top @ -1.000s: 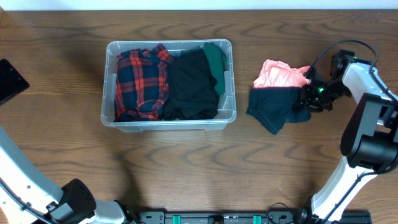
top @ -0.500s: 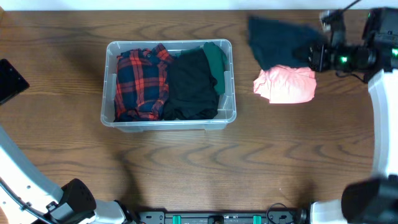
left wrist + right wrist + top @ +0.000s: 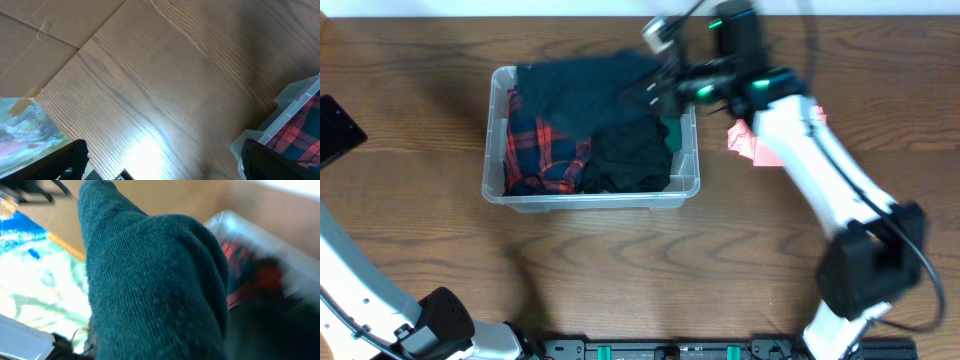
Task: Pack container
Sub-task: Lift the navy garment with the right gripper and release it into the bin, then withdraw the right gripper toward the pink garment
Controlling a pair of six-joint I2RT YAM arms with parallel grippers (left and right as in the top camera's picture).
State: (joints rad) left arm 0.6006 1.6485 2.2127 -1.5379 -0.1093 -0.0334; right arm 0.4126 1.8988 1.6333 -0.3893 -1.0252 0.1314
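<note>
The container point(image 3: 590, 200) sits directly under the right gripper point(image 3: 665, 88), which hangs over its far right corner. From there the bin's long axis runs out to the gripper's left. It is a clear plastic bin with rounded corners. A red plaid shirt point(image 3: 545, 150) fills its left half, a black garment point(image 3: 630, 150) its right, and a green garment point(image 3: 672, 125) lines the right wall.

The right gripper is clamped on a dark teal garment point(image 3: 580, 90), we judge, since the cloth trails from it across the bin's far edge and hides the fingers. A pink garment point(image 3: 748, 140) lies just behind its arm.

The left gripper point(image 3: 164, 147), fingers apart and holding nothing, is well off to the left, so the right arm is nearer.
</note>
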